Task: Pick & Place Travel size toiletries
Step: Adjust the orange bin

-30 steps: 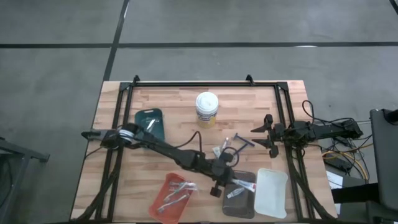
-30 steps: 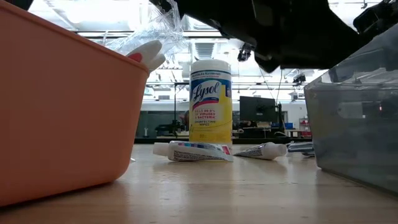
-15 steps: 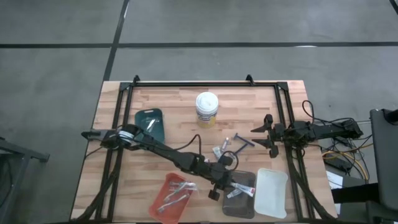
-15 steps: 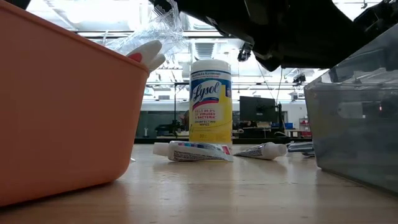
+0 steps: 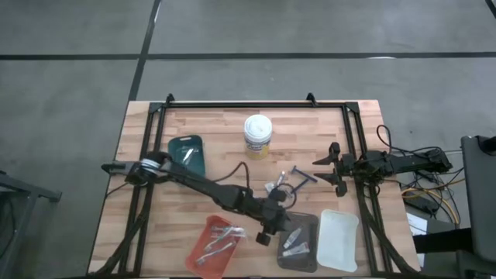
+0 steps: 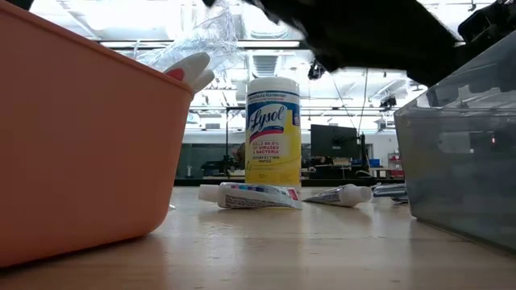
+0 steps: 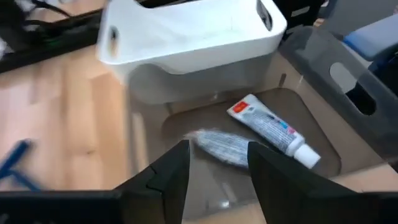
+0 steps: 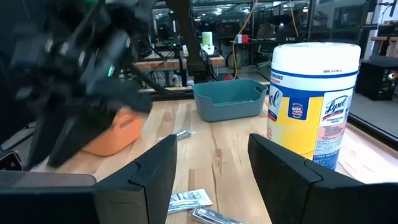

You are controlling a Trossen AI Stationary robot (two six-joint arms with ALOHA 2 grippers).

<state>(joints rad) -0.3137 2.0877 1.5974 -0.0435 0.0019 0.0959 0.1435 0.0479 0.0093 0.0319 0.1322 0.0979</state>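
Observation:
My left gripper [image 5: 263, 235] [image 7: 217, 167] is open and empty. It hangs over the back left corner of the grey tray [image 5: 308, 225]. Two silvery-white tubes lie on the tray's floor: a sharp one [image 7: 273, 128] and a blurred one [image 7: 217, 147] just past my fingertips; both show in the high view [image 5: 293, 242]. More tubes [image 5: 273, 187] [image 6: 250, 196] and a dark razor [image 5: 302, 177] lie on the table mid-right. Toothbrushes [image 5: 217, 239] lie in the orange tray [image 5: 203, 249]. My right gripper [image 5: 333, 164] [image 8: 211, 180] is open and empty, at the table's right.
A white tray [image 5: 339, 239] stands right of the grey one. A teal tray [image 5: 186, 164] holding a small item is at the back left. A large white-lidded wipes tub [image 5: 257, 136] [image 6: 272, 133] stands at the back middle. A black frame [image 5: 232, 105] runs along the table's edges.
My left gripper has risen a little over the grey tray and drawn slightly toward the table's left. One tube in the grey tray lies in a new place and is blurred with motion.

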